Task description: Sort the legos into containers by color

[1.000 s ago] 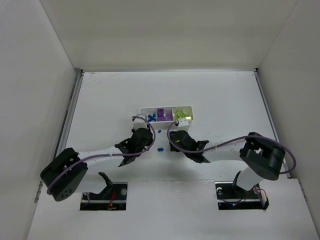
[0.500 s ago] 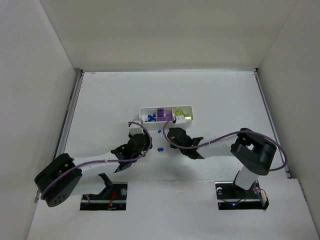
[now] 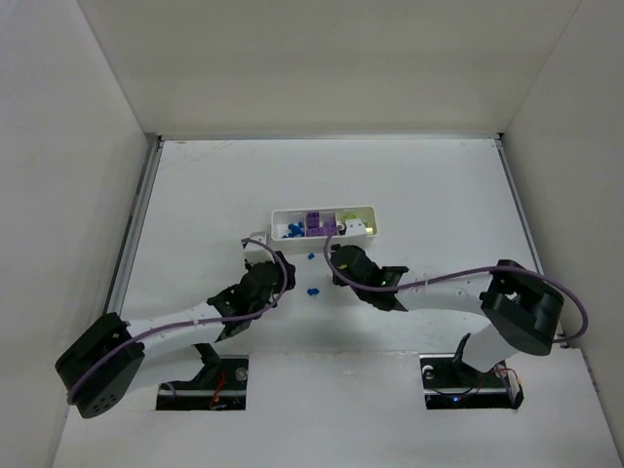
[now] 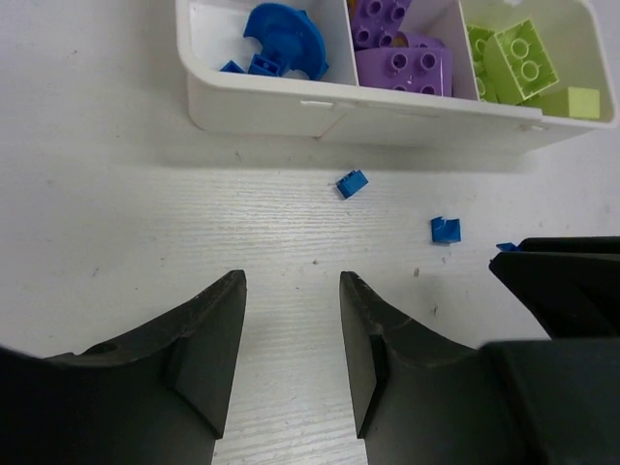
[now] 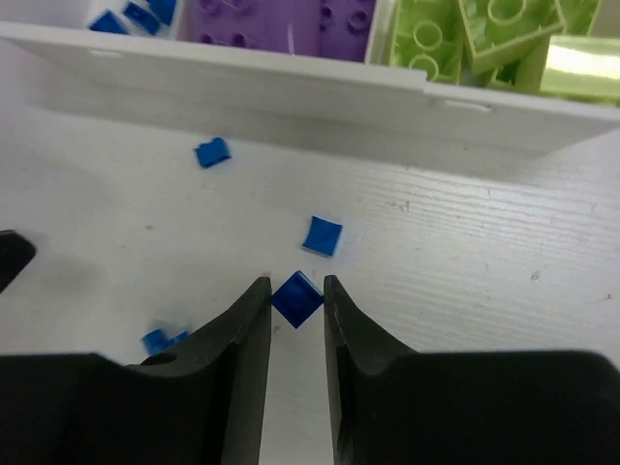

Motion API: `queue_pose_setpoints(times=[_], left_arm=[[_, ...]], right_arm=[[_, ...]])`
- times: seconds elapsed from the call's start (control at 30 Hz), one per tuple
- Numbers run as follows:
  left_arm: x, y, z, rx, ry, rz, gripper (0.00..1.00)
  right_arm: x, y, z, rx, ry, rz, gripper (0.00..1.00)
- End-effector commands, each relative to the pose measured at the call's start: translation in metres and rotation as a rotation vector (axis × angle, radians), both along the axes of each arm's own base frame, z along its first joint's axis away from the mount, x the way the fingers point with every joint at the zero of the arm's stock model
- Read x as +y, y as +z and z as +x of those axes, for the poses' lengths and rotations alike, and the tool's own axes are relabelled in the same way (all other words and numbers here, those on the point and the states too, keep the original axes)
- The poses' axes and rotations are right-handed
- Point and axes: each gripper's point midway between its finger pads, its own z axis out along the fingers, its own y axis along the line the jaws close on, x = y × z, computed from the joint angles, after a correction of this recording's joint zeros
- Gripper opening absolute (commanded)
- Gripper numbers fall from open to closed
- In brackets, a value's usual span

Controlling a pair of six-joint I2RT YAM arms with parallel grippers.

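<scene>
The white 3-compt. tray is seen lying on the tabletop, w/ its long front wall turned toward both arms. Blue pieces are kept in the left compt., purple blocks in the middle one and lime-green bricks in the right one.

The left pincer is held low over bare tabletop, near the tray's front wall and below the blue compt. Its jaws are spread, w/ nothing btwn them. Ahead of it and to the right, a loose blue brick is seen on the tabletop nr the tray wall. A second loose blue brick is seen further out, toward the right arm.

The right pincer is placed beside the left one, in front of the tray. Its jaws are drawn almost together, and a tiny blue brick is pinched btwn the tips, turned corner-up. Whether that brick is lifted off the tabletop can't be told. The second loose blue brick is seen just beyond the tips, apart from them. A few blue bits are seen lying beside one finger, partly hidden by it.
</scene>
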Motion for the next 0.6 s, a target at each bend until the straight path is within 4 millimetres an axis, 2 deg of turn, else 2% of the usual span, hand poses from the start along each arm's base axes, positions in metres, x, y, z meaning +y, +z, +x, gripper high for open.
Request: queue_pose_setpoints(times=[0.0, 0.1, 0.17, 0.33, 0.43, 0.57], left_arm=[[0.013, 0.014, 0.003, -0.038, 0.06, -0.073, 0.41], [0.031, 0.014, 0.001, -0.048, 0.112, -0.101, 0.41], [0.039, 0.012, -0.001, -0.04, 0.132, -0.103, 0.42], [0.044, 0.005, -0.006, -0.017, 0.128, -0.087, 0.43], [0.034, 0.009, -0.006, -0.017, 0.098, -0.084, 0.43], [0.023, 0.011, -0.002, -0.021, 0.079, -0.07, 0.43]], right_arm=[[0.032, 0.06, 0.011, -0.092, 0.063, 0.095, 0.25], [0.063, 0.085, 0.021, -0.122, 0.128, 0.138, 0.25], [0.082, 0.094, 0.038, -0.142, 0.147, 0.151, 0.25], [0.117, 0.094, 0.07, -0.146, 0.172, 0.164, 0.26], [0.128, 0.09, 0.085, -0.144, 0.171, 0.169, 0.29], [0.129, 0.099, 0.093, -0.154, 0.157, 0.189, 0.45]])
